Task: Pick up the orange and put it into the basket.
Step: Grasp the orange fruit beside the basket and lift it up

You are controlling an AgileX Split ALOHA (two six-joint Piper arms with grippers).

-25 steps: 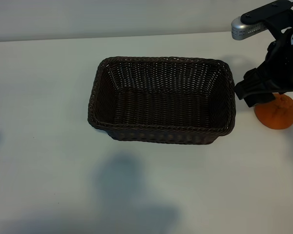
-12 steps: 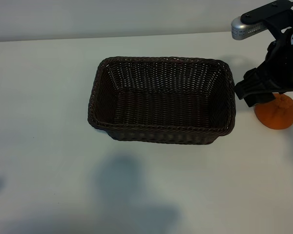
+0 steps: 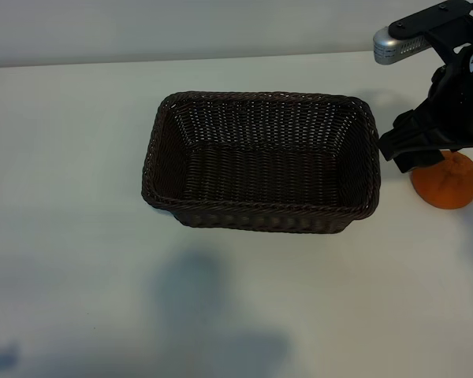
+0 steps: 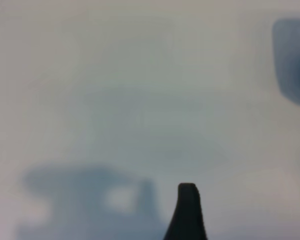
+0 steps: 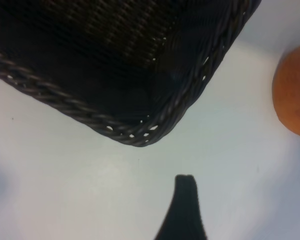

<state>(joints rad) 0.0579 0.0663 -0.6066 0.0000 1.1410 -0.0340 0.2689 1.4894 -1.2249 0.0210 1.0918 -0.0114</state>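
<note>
oranges: one, the orange [image 3: 448,187] on the table [image 3: 79,157]
baskets: one, the basket [image 3: 262,160], woven, dark brown
tables: one, white
arms in the exterior view: one, the right arm [image 3: 449,94]
dark fingertips in each wrist view: one [image 4: 187,212], [image 5: 183,210]

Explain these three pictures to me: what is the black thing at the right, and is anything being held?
The overhead picture shows a white table with an empty wicker basket and an orange beside it. The black thing is the right robot arm; its hand hangs open over the table between basket and orange, holding nothing. The other two pictures come from cameras on the arms' wrists. The right one sees the basket's corner and the orange's edge. The left one sees only bare table and one finger of the left hand, also open and empty.
</note>
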